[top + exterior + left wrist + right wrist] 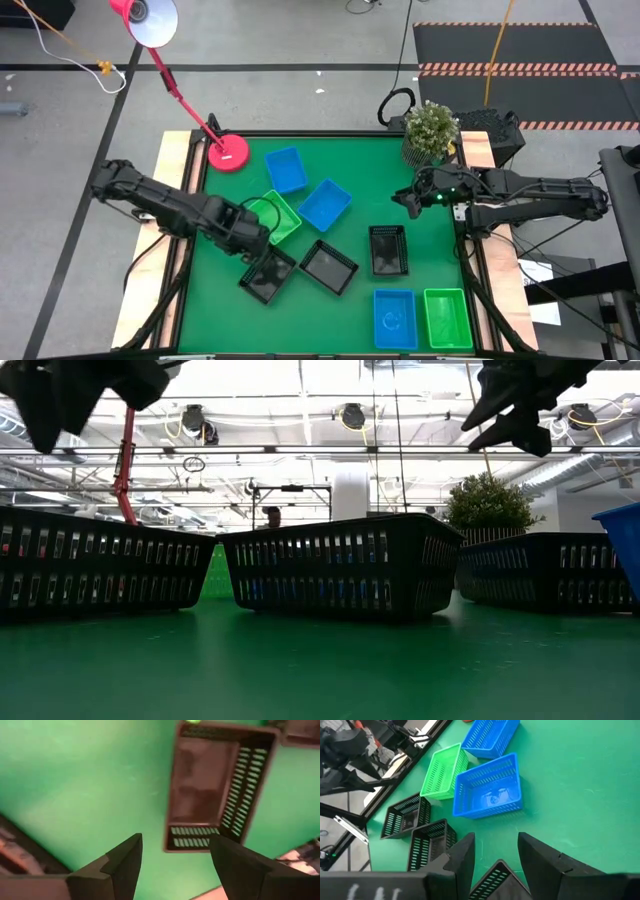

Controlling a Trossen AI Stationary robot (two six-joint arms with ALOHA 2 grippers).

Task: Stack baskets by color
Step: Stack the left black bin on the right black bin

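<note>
Hovering agape over a black basket (267, 276), the left pincer (258, 246) half-hides a green basket (281, 213); right pincer (408, 199) agape, empty.

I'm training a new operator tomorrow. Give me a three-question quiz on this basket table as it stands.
1. True or false: the left gripper holds a basket.
2. How many blue baskets show from above?
   A. two
   B. three
   C. four
3. Fill in: the potted plant stands at the table's far ____ corner.

Key:
1. False; its fingers are open above a black basket.
2. B: two near the lamp base and, and one at the front edge.
3. Right.
</note>
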